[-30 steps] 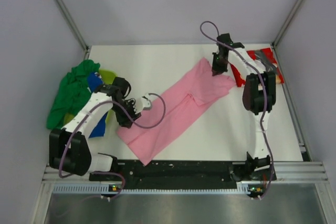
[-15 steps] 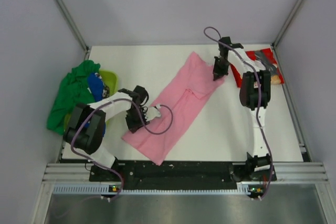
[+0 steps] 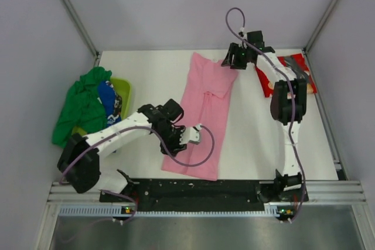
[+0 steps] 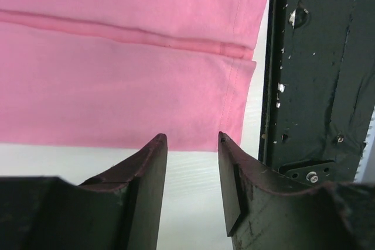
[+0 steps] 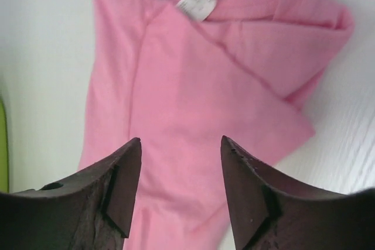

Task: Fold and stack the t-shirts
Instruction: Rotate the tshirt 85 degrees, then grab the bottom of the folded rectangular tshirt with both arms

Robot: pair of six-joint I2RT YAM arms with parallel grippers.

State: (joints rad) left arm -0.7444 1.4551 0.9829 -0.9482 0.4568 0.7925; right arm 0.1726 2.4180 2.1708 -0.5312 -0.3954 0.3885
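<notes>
Lying as a long strip on the table (image 3: 146,74), the pink shirt (image 3: 210,106) looks ready for its crosswise fold. Your left gripper (image 4: 190,139) hangs open at its near end, your right gripper (image 5: 181,141) open above the far end. Next, pinch one end cleanly.

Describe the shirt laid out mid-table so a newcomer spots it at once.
On the white table, look at the middle. A long pink t-shirt lies flat there, running from the far side to the near edge. It alone is pink and spread out: the green and blue shirts are heaped in a yellow-green basket at the left edge, and the red shirt sits far right.
</notes>
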